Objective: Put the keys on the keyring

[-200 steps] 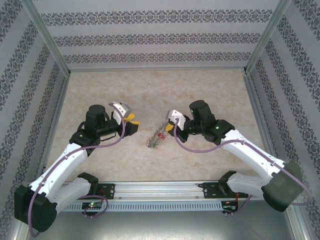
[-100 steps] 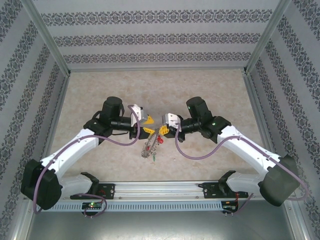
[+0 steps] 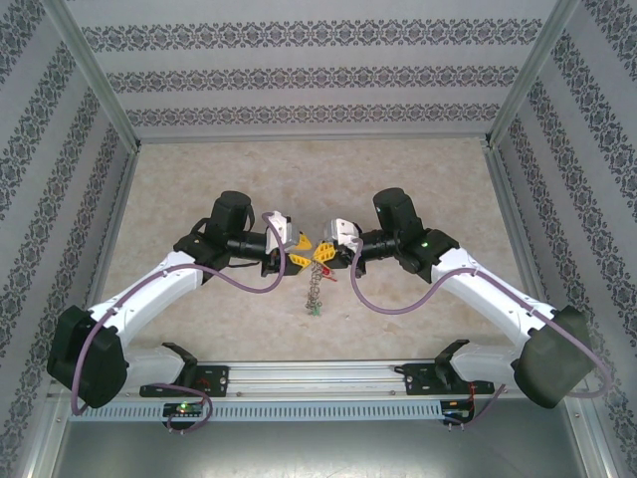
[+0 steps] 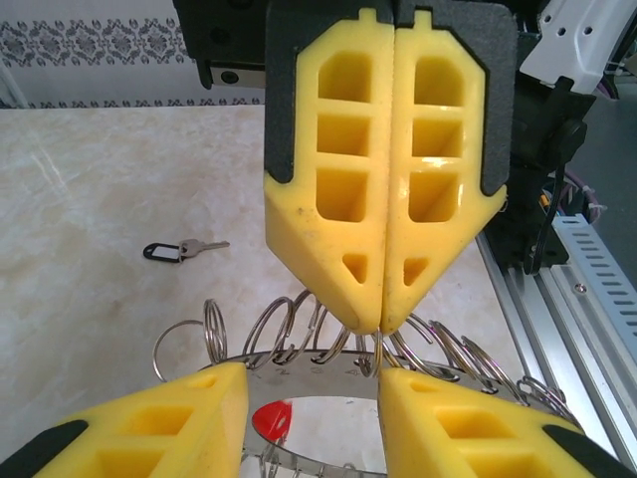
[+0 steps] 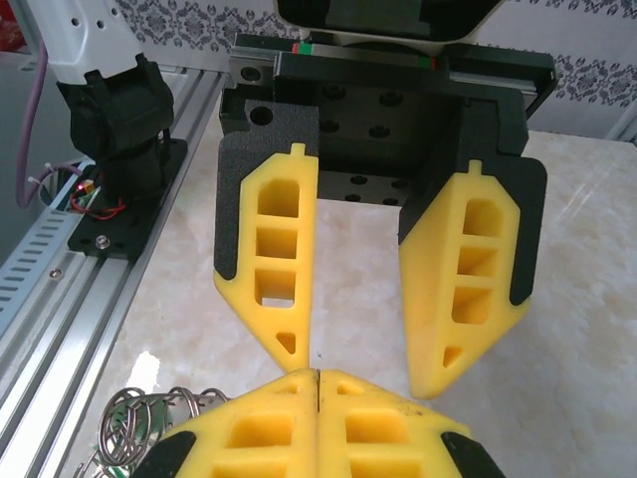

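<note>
The keyring (image 3: 317, 289) hangs edge-on below the two grippers, and its flat grey plate (image 4: 328, 376) is fringed with wire loops. My right gripper (image 3: 323, 253) is shut, and its yellow fingertips (image 4: 381, 321) pinch one wire loop at the ring's top rim. My left gripper (image 3: 295, 252) faces it, open, with its fingers (image 4: 149, 423) either side of the ring's hole. One of the keys shows as a red head (image 4: 269, 420) through that hole, and as a red speck (image 3: 329, 276) beside the ring. From the right wrist, the left gripper (image 5: 368, 366) stands open just beyond my shut right gripper (image 5: 317, 386).
A small key with a black head (image 4: 181, 249) lies on the marble table (image 3: 418, 179) beyond the ring. The aluminium rail (image 3: 318, 376) with the arm bases runs along the near edge. Patterned walls (image 3: 318, 80) enclose the workspace.
The right gripper has lifted the keyring off the table, so it now hangs upright. The left arm has swung right to meet it, and its jaws have narrowed.
</note>
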